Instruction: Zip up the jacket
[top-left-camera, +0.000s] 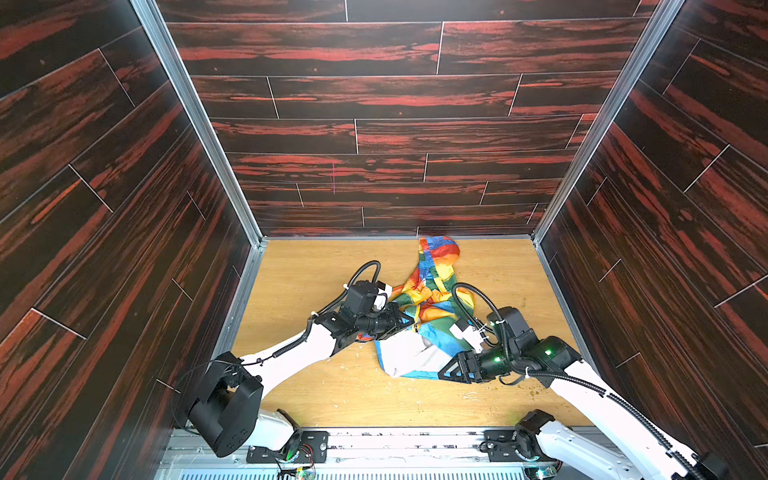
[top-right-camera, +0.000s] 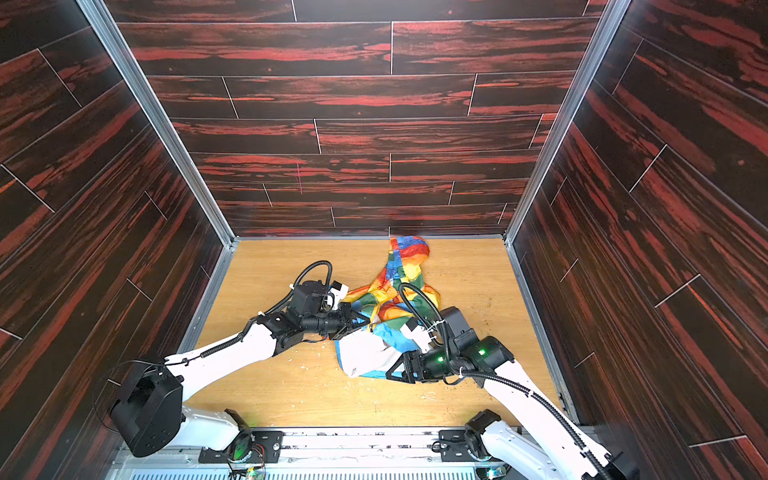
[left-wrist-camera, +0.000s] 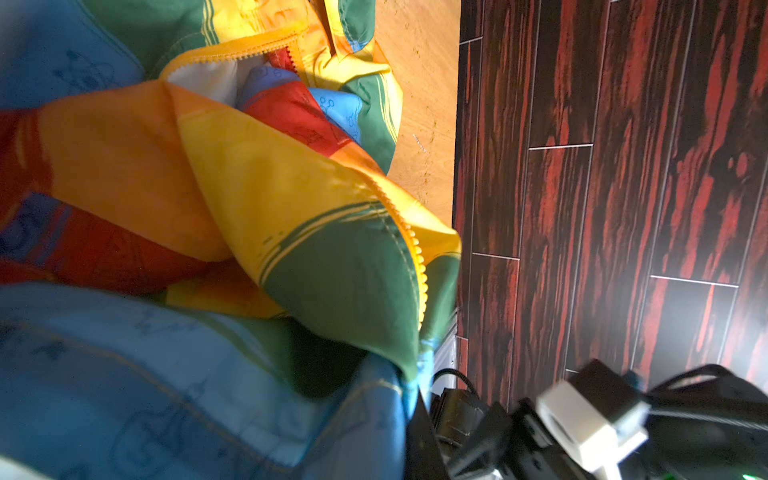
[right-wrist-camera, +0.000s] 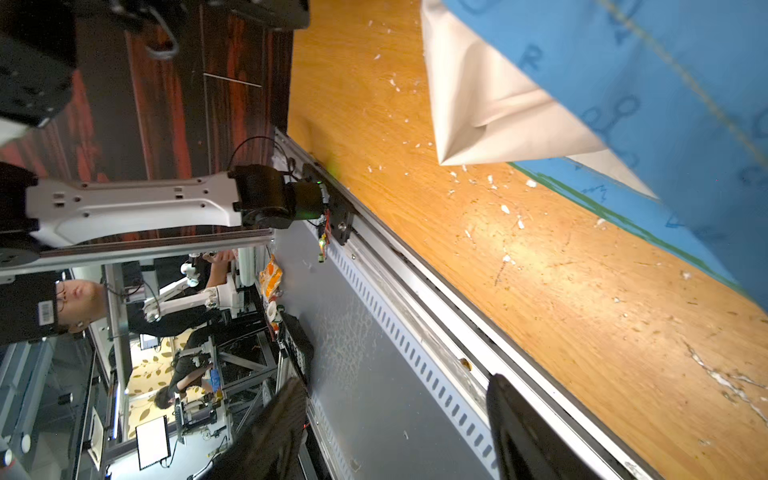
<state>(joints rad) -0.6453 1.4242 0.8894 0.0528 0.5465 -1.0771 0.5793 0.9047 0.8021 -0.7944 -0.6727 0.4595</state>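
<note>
- A light wood-grain table (top-left-camera: 316, 270) is shown in both top views.
- 1 crumpled, multicoloured jacket (top-left-camera: 432, 291) is laid on it, stretched from the far edge toward the middle, with its white lining turned up at the near end.
- Small white flecks (right-wrist-camera: 505, 209) and 1 pale scuff (right-wrist-camera: 723, 378) are scattered over the bare wood near the front edge.

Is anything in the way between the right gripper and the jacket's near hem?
Nothing visible does. The right gripper, jaws open and empty, sits right beside the jacket's blue-and-white near hem, with only bare table around it. The left gripper is shut at the jacket's left side, off that path.
</note>
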